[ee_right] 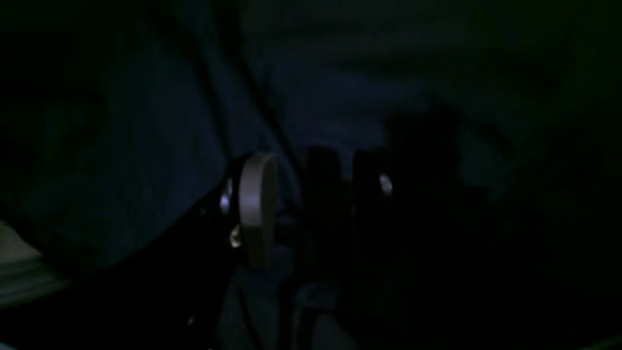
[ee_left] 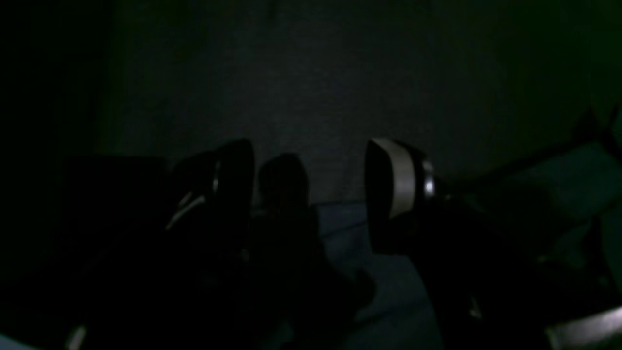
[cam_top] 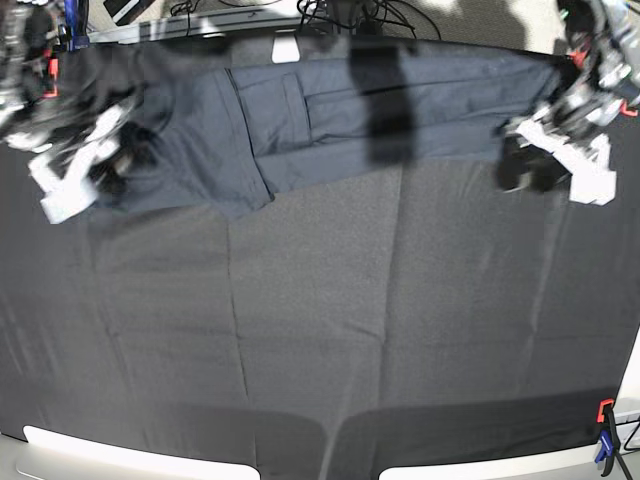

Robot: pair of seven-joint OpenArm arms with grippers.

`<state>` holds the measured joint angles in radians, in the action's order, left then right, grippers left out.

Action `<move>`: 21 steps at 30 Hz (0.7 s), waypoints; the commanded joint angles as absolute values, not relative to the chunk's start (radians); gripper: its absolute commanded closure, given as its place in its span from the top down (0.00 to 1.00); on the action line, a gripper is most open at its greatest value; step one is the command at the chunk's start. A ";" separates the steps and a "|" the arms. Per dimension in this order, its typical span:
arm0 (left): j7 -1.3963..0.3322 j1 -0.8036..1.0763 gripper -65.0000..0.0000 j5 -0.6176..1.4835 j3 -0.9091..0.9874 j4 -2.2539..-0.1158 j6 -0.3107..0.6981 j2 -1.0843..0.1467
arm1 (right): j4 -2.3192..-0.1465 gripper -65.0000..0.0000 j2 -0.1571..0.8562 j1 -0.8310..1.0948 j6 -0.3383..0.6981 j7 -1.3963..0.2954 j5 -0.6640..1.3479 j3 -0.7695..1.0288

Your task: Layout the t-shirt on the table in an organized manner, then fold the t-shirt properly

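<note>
The t-shirt [cam_top: 340, 110] lies as a long dark charcoal band across the far side of the table [cam_top: 350, 330]. My left gripper [cam_top: 525, 170] is at the band's right end. In the left wrist view the left gripper [ee_left: 311, 184] stands open, its fingers wide apart over black cloth, with the t-shirt [ee_left: 384, 291] bluish just below them. My right gripper [cam_top: 110, 170] is over the band's left end. In the very dark right wrist view the right gripper [ee_right: 316, 194] shows its fingers apart above the t-shirt [ee_right: 121, 146], and I see nothing pinched between them.
A red and blue clamp [cam_top: 605, 440] grips the near right corner of the table. Pale table edge [cam_top: 90, 445] shows along the front. Cables and clutter [cam_top: 350, 12] lie beyond the far edge. A dark shadow [cam_top: 385, 100] crosses the shirt's middle.
</note>
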<state>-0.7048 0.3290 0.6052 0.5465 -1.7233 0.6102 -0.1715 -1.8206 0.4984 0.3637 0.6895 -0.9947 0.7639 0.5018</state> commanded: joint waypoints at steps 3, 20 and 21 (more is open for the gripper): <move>-0.691 0.355 0.53 0.626 0.607 -1.744 0.614 -0.180 | -1.835 0.39 0.515 0.360 0.693 -0.982 0.809 0.548; -0.743 0.435 0.52 0.477 0.635 -1.740 0.413 -0.087 | -1.835 0.39 0.515 0.360 0.698 -0.983 0.898 0.550; -0.754 0.435 0.52 0.487 0.634 -1.740 0.422 -0.080 | -1.835 0.39 0.515 0.360 0.698 -0.983 0.898 0.550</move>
<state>-0.7551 0.4343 0.4759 0.6304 -1.7233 0.4187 -0.0746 -1.8206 0.4961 0.3656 0.6918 -0.9962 0.8726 0.5404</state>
